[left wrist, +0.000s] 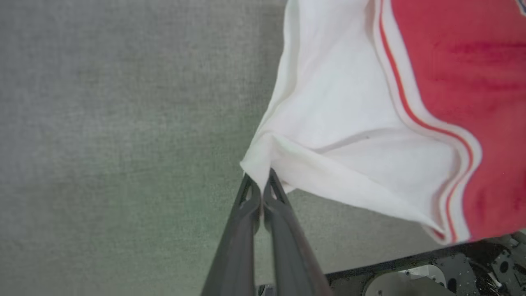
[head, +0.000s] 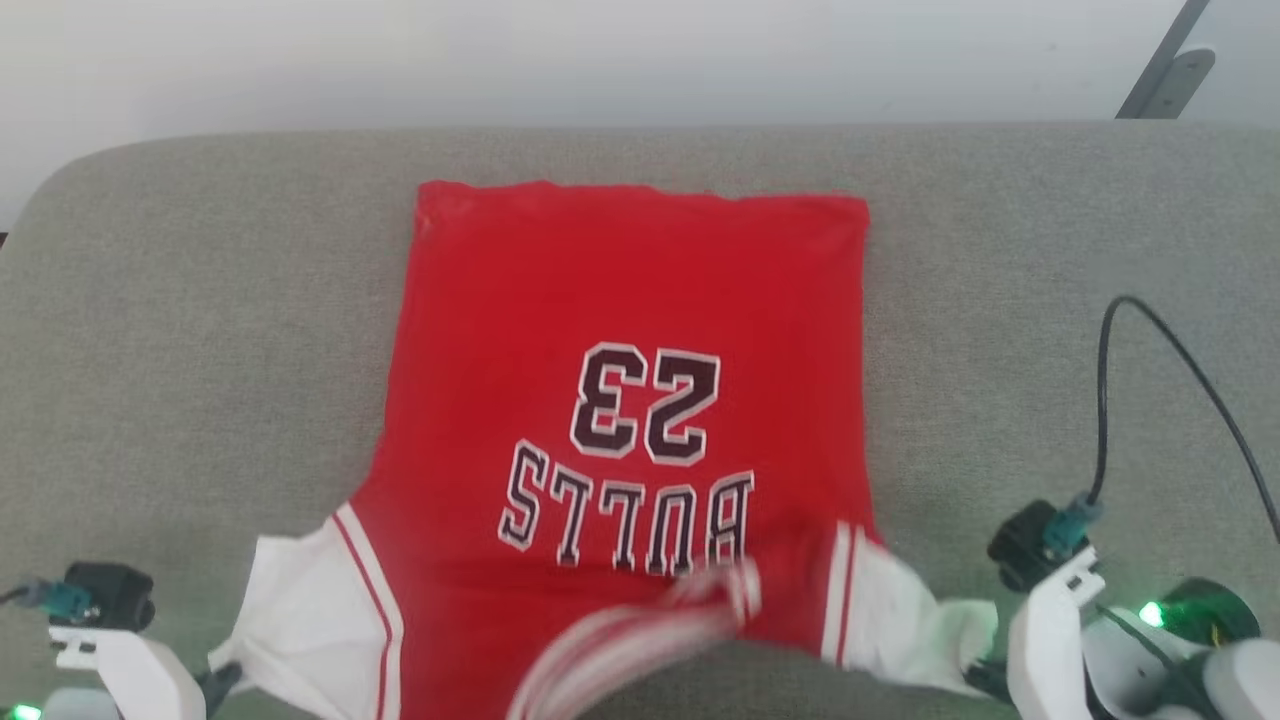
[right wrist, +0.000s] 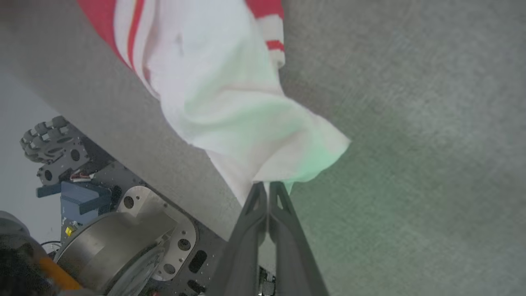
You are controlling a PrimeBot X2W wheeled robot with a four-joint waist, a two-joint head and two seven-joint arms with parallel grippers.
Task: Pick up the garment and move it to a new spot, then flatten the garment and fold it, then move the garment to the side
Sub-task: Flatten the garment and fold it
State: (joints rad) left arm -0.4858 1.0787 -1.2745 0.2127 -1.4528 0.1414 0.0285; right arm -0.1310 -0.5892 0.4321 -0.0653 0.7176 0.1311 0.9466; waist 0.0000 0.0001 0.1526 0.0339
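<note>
The garment (head: 620, 330), a bright red jersey with black-and-white lettering, lies spread on the grey cushioned surface (head: 190, 330), its hem at the far side. Its two white sleeves reach toward me at the near edge. My left gripper (left wrist: 261, 181) is shut on the corner of the white left sleeve (left wrist: 345, 123), whose corner is pulled to a point. My right gripper (right wrist: 268, 186) is shut on the tip of the white right sleeve (right wrist: 230, 107). In the head view the left gripper (head: 222, 680) sits at the lower left and the right gripper (head: 985, 678) at the lower right. The collar (head: 640, 630) is blurred.
The near edge of the grey surface (right wrist: 135, 135) runs just behind both grippers, with my wheeled base (right wrist: 102, 238) below it. A black cable (head: 1150, 370) loops above the right wrist. A pale wall (head: 600, 60) and a dark metal strut (head: 1165, 70) lie beyond the far edge.
</note>
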